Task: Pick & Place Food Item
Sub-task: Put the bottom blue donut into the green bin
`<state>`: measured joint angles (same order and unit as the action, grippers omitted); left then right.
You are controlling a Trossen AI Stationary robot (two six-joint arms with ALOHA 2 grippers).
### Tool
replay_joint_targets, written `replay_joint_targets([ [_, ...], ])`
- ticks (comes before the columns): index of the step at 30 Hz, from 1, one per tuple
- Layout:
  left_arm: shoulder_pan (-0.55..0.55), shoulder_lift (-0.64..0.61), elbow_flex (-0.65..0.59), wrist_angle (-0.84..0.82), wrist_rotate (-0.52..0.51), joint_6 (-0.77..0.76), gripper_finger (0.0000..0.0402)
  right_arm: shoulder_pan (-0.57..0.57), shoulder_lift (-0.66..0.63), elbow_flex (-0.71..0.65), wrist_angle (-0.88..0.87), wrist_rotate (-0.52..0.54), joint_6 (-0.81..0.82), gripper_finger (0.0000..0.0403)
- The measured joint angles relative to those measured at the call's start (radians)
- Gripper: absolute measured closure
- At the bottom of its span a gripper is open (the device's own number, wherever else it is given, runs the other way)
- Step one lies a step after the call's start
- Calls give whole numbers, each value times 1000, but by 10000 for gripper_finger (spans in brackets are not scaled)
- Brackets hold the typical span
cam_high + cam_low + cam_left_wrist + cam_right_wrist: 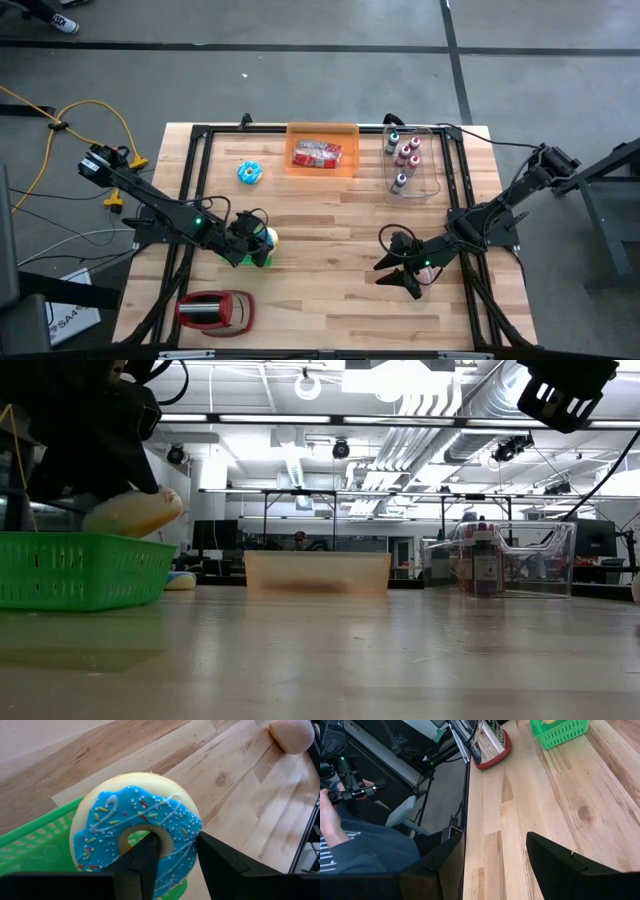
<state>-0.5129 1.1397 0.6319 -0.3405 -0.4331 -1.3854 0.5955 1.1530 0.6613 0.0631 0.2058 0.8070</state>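
A doughnut with blue icing and sprinkles [135, 827] is in my left gripper [250, 234], which is shut on it over the green basket [256, 256] at the table's left middle. In the low view the doughnut [135, 512] shows edge-on, tilted, just above the basket's rim [80, 540]. A second blue-iced doughnut [251, 172] lies flat on the table farther back. My right gripper [405, 266] hangs open over bare wood at the right, nothing between its fingers. My left gripper has one finger [145, 862] through the doughnut's hole and the other [225, 865] outside the ring, pinching the ring's wall [180, 845] between them. The fingers slant down from the table's left. The doughnut is lifted, tilted, icing toward the wrist, over the basket.
An orange bin [322, 150] with packets and a clear bin [412, 160] with bottles stand at the far edge. A red-framed metal object [213, 310] lies near the front left. A beige round bun [292, 735] rests on the wood. A person's hand [330, 815] shows beyond the table.
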Motion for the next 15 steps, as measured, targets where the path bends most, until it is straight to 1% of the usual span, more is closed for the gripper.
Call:
replay_joint_targets([
  [8, 0, -11, 0, -25, 8, -10, 289, 0, 0, 0, 0, 0, 0, 199],
  [11, 0, -27, 0, -51, 9, -13, 278, 0, 0, 0, 0, 0, 0, 199],
  [15, 0, -32, 0, -48, 9, 0, 252, 0, 0, 0, 0, 0, 0, 199],
])
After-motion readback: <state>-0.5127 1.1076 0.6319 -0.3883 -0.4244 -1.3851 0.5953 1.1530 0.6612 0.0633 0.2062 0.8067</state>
